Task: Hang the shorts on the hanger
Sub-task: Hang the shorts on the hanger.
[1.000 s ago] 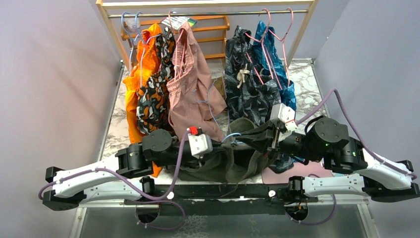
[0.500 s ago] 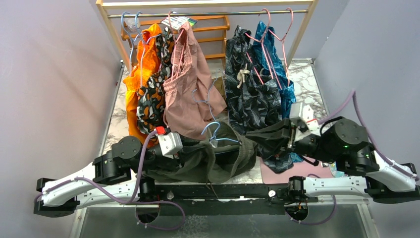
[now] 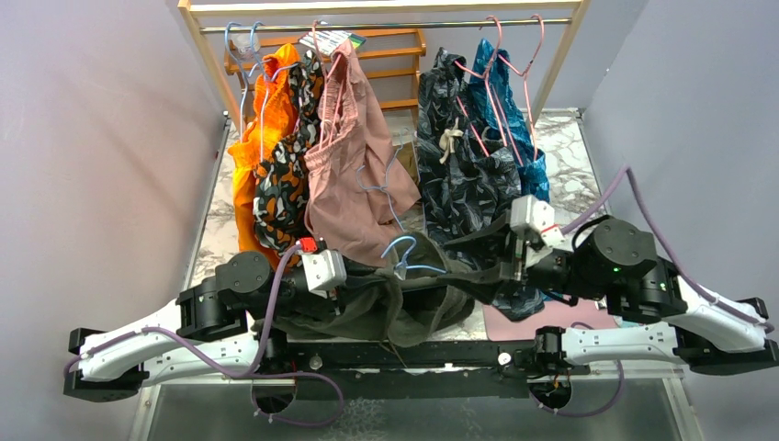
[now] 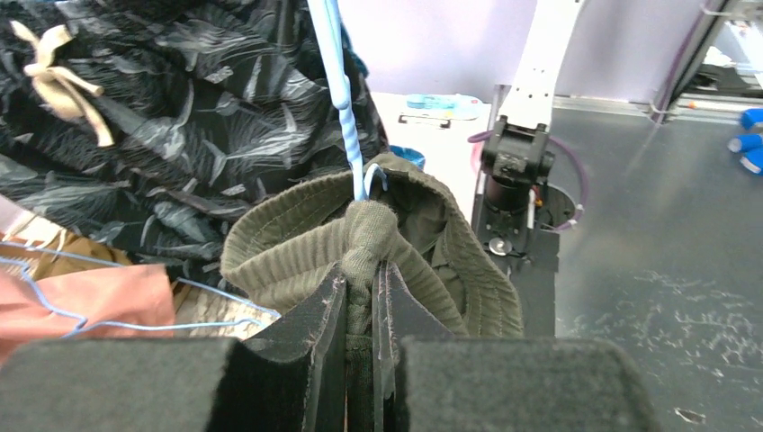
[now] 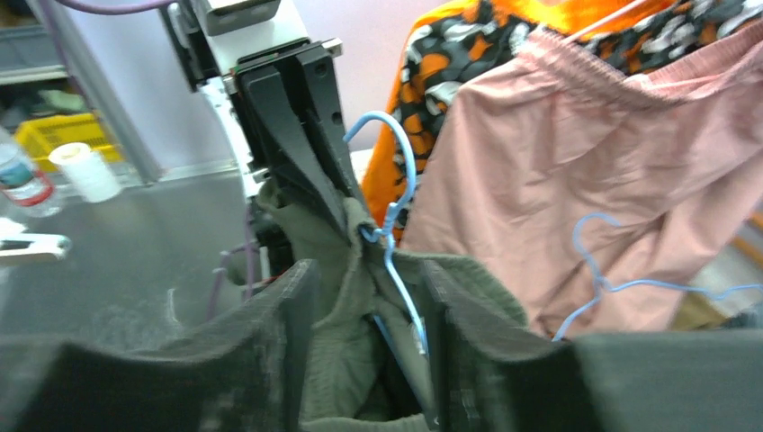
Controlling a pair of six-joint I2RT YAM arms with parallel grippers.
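Olive-green shorts (image 3: 418, 308) slung between my two hands over the counter (image 3: 571, 152), near its front edge, with the light-blue wire hanger (image 5: 409, 171) poking up from the cloth. My left hand (image 4: 362, 270) is pinched tight on bunched cloth; my right hand (image 5: 367, 279) stands parted, cloth and wire between its fingers

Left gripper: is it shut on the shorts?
Yes, the left gripper pinches a bunched fold of the shorts tightly between its fingers.
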